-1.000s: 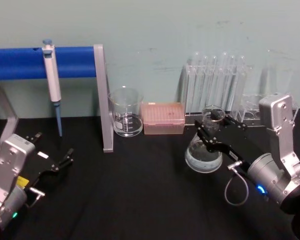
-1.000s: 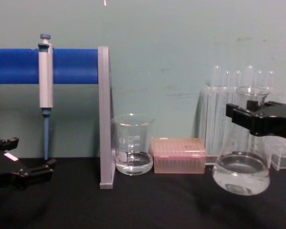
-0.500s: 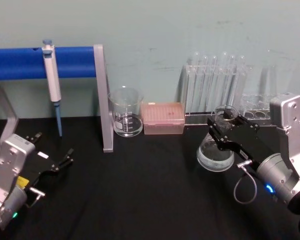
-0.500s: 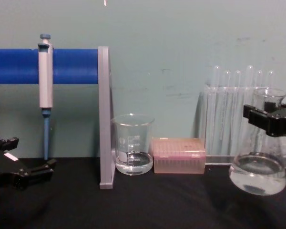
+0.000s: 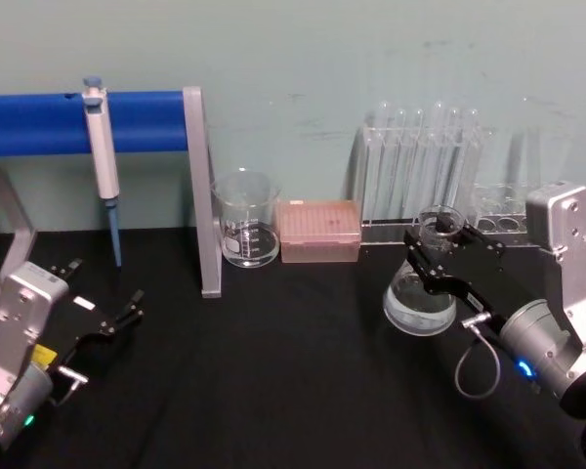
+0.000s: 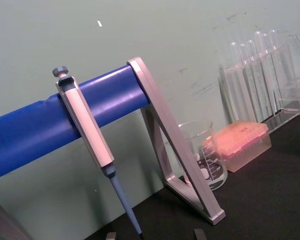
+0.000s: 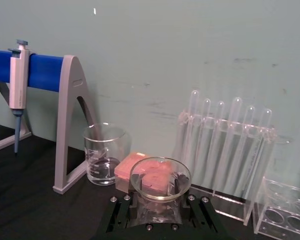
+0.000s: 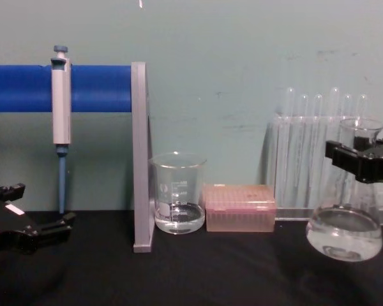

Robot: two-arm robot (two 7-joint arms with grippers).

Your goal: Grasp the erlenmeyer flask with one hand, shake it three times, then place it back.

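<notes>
Colours on the black worktop [image 5: 273,391]
Clear erlenmeyer flask [image 5: 420,305], black right end effector [image 5: 436,240], blue bar [image 5: 39,122], pink box [image 5: 318,230], grey stand [image 5: 200,195].

Flask [image 5: 420,299]: clear glossy glass. Beaker [image 5: 246,223]: same. Tip box [image 5: 318,231]: translucent pink plastic, smooth. Table [image 5: 273,391]: black, matt. Stand post [image 5: 199,186]: grey, matt. Bar [image 5: 39,122]: blue, smooth, slight sheen.

Right claw [image 5: 438,237] clamped, held aloft at right, left claw [image 5: 105,283] parted, parked low left
</notes>
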